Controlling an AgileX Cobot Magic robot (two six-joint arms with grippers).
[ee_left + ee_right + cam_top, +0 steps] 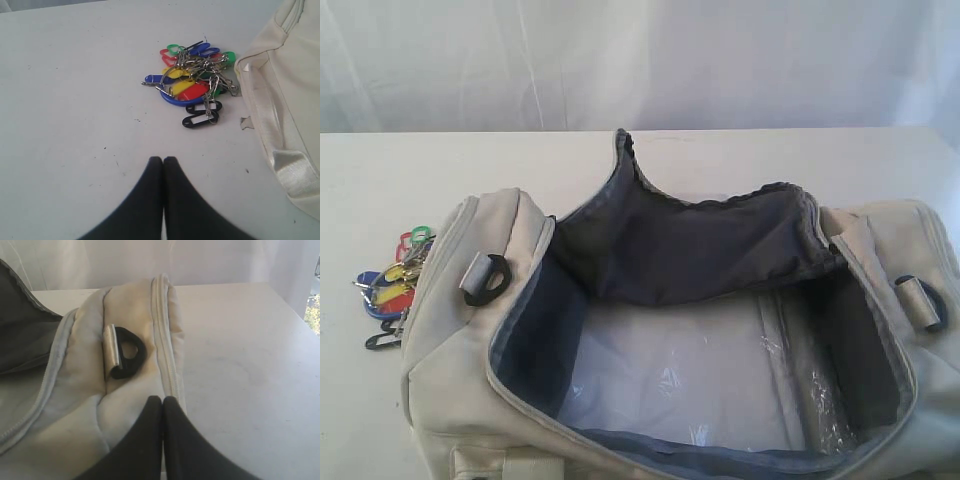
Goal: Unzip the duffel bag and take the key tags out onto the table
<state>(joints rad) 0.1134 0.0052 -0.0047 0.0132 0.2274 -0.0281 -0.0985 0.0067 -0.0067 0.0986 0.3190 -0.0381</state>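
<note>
The cream duffel bag (460,330) lies unzipped on the white table (380,200), its dark lining and clear plastic base showing. The bunch of coloured key tags (392,290) rests on the table just beyond the bag's left end. In the left wrist view the key tags (192,87) lie beside the duffel bag's end (285,100), with my left gripper (163,160) shut, empty and short of them. My right gripper (163,399) is shut and empty over the duffel bag's other end (125,405), near a black strap ring (127,352). Neither gripper shows in the exterior view.
A white curtain (640,60) hangs behind the table's far edge. Another black strap ring (485,280) sits on the bag's left end. Bare white table (250,365) lies to the right of the bag.
</note>
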